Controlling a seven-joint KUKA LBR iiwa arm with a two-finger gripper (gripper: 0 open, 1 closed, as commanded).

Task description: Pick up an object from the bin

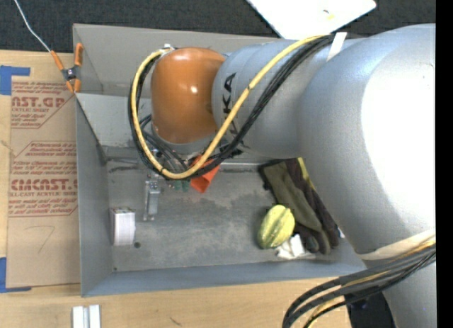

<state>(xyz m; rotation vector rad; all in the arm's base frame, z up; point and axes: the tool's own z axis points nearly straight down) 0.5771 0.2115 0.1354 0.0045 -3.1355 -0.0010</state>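
Gripper hangs over the bin some way from a small white object, likely its easiest pick lying alone, though open or closed I cannot tell.

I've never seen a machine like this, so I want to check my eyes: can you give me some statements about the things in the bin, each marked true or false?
1. A yellow-green, gourd-shaped thing lies toward the right of the bin in this view. True.
2. A small white roll lies near the left wall. True.
3. The roll touches the gourd-shaped thing. False: bare floor separates them.
4. A dark cloth-like thing lies at the left wall. False: it lies at the right, beside the gourd-shaped thing.
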